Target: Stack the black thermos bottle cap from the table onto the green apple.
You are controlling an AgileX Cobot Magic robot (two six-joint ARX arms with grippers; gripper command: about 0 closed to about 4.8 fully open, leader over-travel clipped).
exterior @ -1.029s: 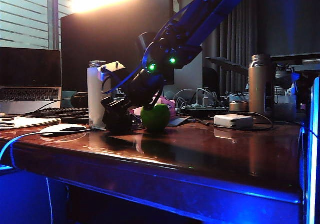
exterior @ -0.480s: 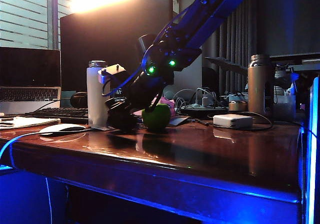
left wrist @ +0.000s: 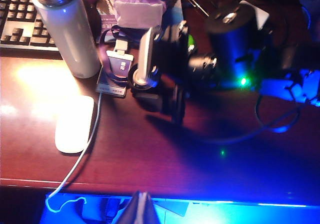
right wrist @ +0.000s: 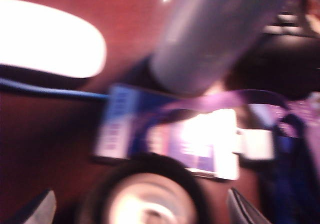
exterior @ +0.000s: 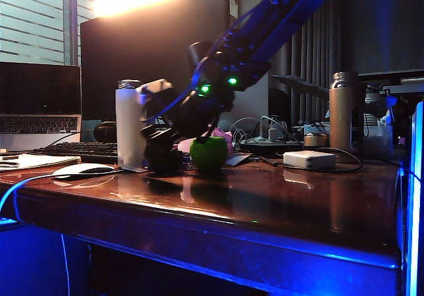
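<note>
Black thermos bottle cap [right wrist: 145, 196] sits on the reddish table [exterior: 278, 197] between the right gripper's [right wrist: 140, 209] wide-spread fingers [right wrist: 42, 209], at nine o'clock of the green apple [exterior: 209, 153]; the left gripper [left wrist: 140, 209] hangs back over the table's near edge, jaws seemingly together

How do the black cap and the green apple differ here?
The cap is black with a pale face; the apple is glossy green. The cap sits between the right gripper's open fingers; the apple stands free beside it. Both rest on the table.
</note>
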